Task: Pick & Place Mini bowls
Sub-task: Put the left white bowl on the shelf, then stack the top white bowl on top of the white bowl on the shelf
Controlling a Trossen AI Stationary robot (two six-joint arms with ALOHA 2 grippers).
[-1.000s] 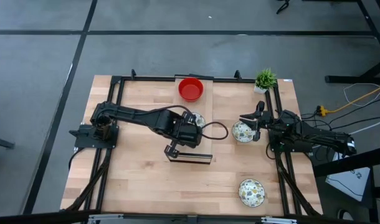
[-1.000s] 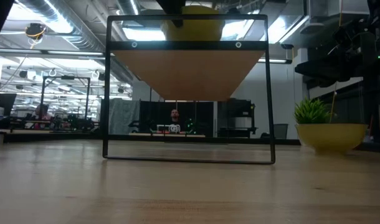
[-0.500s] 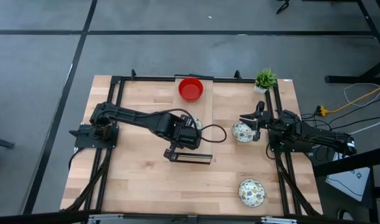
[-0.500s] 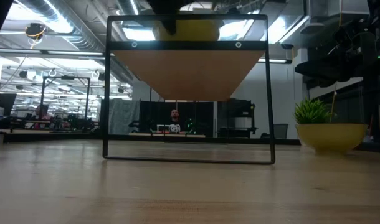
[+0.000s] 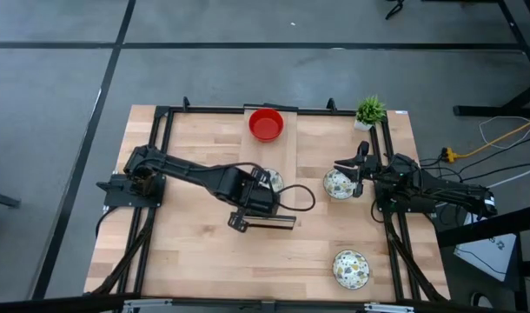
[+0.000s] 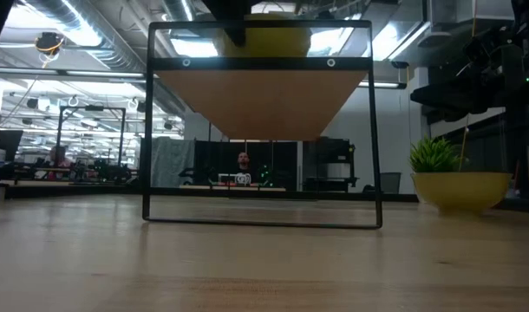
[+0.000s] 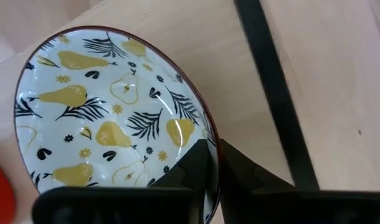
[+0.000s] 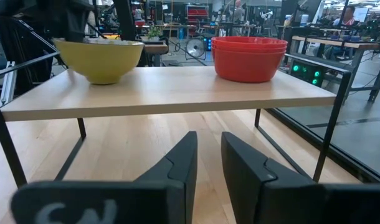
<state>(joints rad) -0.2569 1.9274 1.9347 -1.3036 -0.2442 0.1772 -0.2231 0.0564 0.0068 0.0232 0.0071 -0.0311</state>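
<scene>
The left gripper point(image 7: 212, 180) fingers pinch the rim of a white pear-patterned mini bowl point(image 7: 106, 112) on the raised wooden shelf point(image 5: 278, 148); stacked red bowls point(image 5: 266, 124) sit at its 12 o'clock. The right gripper point(image 8: 207, 163) fingers stand slightly parted, empty.

count on inspection, overhead view. patterned bowls, white with yellow pears and dark leaves: three, at point(image 5: 269, 181), point(image 5: 337, 183) and point(image 5: 350, 268). red bowls point(image 5: 266, 124): one stack (side-on from the right wrist it shows more than one rim, exact number not settled). potted plant point(image 5: 370, 110): one. raised wooden shelf point(image 5: 282, 143) on a black frame: one. robot arms: two, left point(image 5: 187, 165) and right point(image 5: 421, 187). person point(image 6: 243, 161) in the room beyond, low view: one.
</scene>
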